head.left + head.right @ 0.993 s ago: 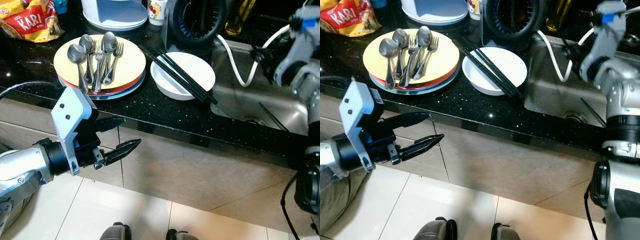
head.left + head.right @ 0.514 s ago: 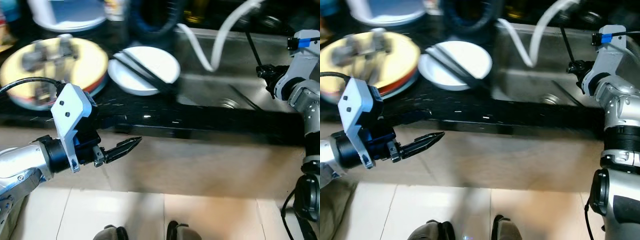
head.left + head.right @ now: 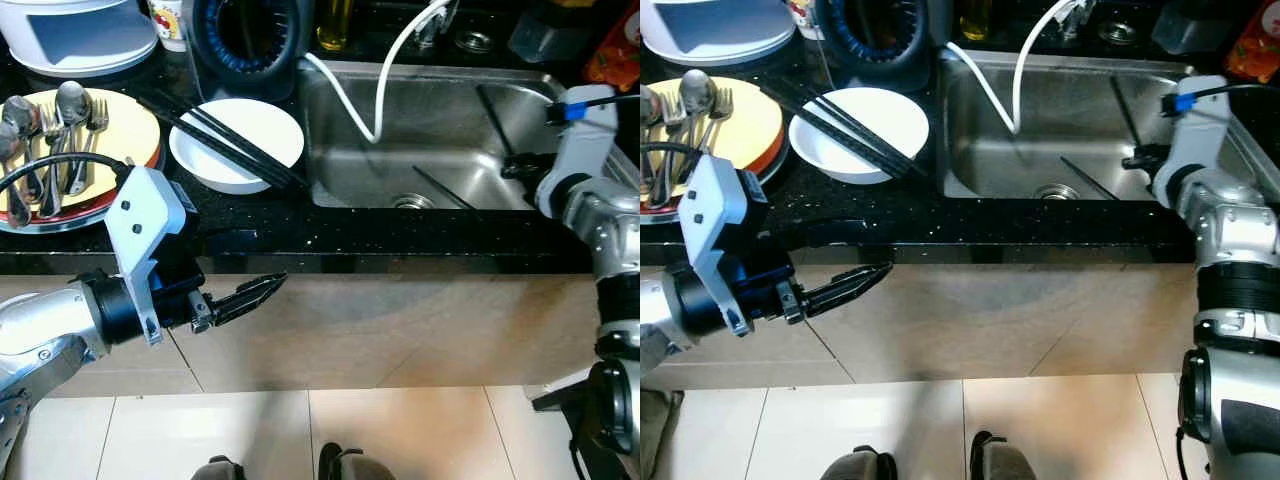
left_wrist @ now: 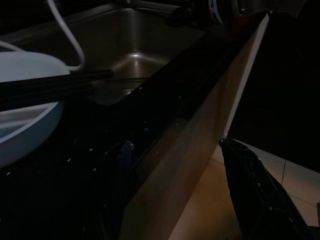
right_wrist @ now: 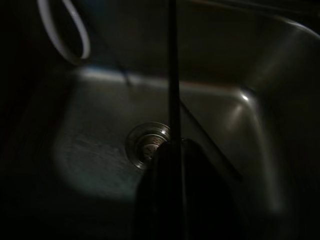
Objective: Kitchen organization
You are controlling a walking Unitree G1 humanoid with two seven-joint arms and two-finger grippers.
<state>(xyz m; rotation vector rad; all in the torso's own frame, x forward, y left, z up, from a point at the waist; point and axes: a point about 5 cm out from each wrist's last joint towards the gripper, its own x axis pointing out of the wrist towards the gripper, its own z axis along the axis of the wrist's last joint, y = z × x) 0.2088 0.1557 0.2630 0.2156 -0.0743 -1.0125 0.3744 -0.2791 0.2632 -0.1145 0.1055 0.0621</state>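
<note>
A white bowl (image 3: 235, 150) sits on the black counter with a pair of black chopsticks (image 3: 222, 138) laid across it. To its left, a yellow plate (image 3: 125, 120) on a stack carries spoons and forks (image 3: 50, 130). My right gripper (image 3: 520, 170) hangs over the right side of the steel sink (image 3: 440, 120), shut on one black chopstick (image 3: 495, 120) that points toward the back. Another chopstick (image 3: 440, 188) lies in the basin near the drain (image 5: 147, 142). My left gripper (image 3: 265, 262) is open and empty in front of the counter edge, below the bowl.
A white hose (image 3: 375, 90) loops into the sink. A white appliance (image 3: 80, 30), a black round device (image 3: 245, 35) and an oil bottle (image 3: 335, 20) line the back. The counter front (image 3: 400, 245) drops to beige cabinet panels and tiled floor.
The whole view has swung right along the counter, so the sink now sits in the middle. The left gripper keeps its open pose. The right gripper stays over the sink with the chopstick.
</note>
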